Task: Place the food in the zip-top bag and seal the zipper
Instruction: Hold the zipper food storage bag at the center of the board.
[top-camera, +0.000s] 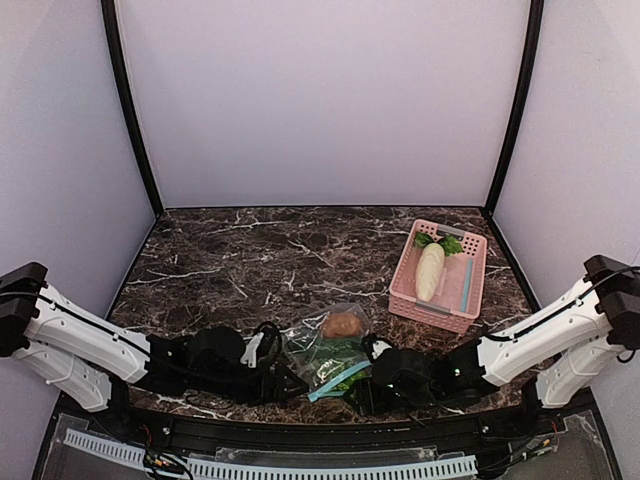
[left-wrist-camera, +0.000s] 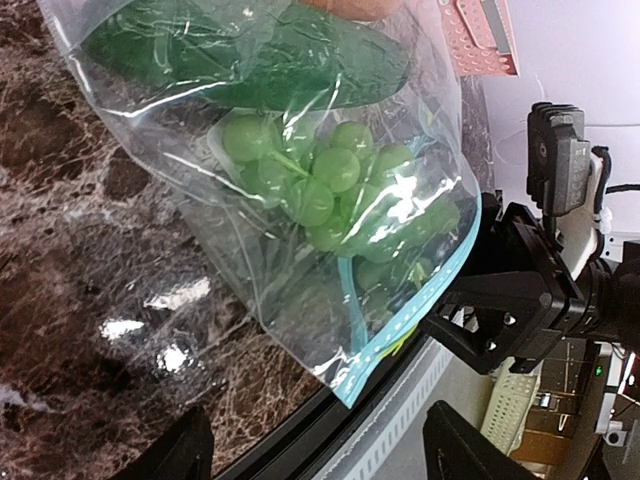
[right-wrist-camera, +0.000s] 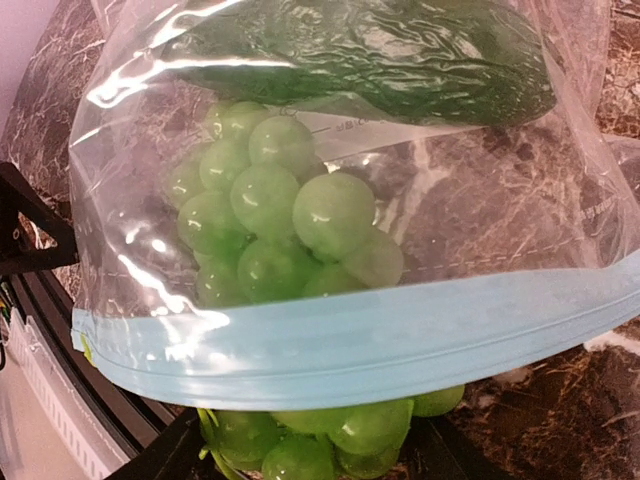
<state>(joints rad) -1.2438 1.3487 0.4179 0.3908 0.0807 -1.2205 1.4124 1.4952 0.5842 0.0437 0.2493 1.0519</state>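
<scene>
Our left gripper (left-wrist-camera: 318, 425) has its fingers spread wide at the bottom of its wrist view, with nothing between them. The corner of the zip-top bag (left-wrist-camera: 275, 275) lies just ahead of them. The right gripper (right-wrist-camera: 300, 455) shows only dark finger edges low in its own view. They stand apart, with green grapes (right-wrist-camera: 330, 215) bulging between them, and we cannot tell whether they pinch anything.

The teal zipper (right-wrist-camera: 350, 340) runs across the lower part of that view. Some grapes seem to sit past it, so we judge the mouth unsealed.

In the top view the bag lies lower middle on the marble table (top-camera: 230, 260), between both grippers. It holds a dark green cucumber (left-wrist-camera: 250, 50), and a brown-orange lump (top-camera: 342, 325) appears to sit in its upper end.

We judge the film thin, limp and slippery, and the load light. The stiffer strip, near its ends, is the place to pinch, once the grapes are eased back.
</scene>
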